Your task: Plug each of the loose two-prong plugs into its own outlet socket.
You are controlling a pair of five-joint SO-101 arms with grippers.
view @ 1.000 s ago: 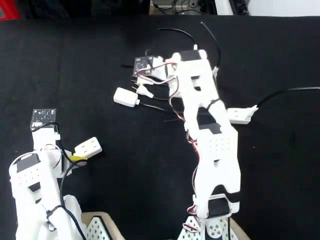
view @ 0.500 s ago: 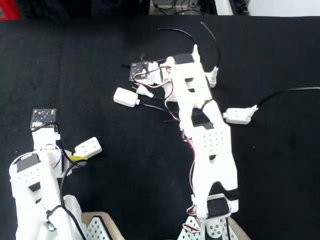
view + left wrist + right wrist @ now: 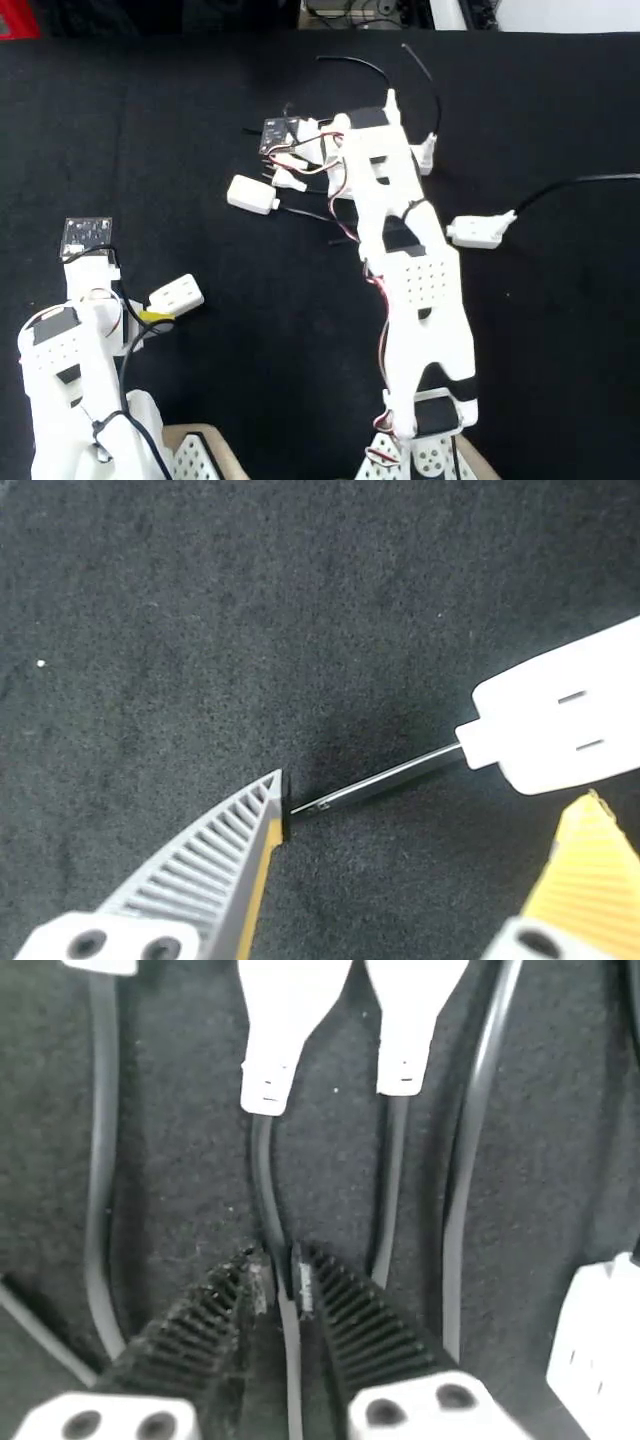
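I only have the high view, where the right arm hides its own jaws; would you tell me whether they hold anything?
Observer: Yes, the right jaws are shut on a thin black cord running to a flat white plastic plug.
Operator: Is another plug nearby?
Observer: A second white plug lies right beside it.
Operator: And the left jaws?
Observer: Open, with the thin black wire of a white two-slot socket block lying between them.
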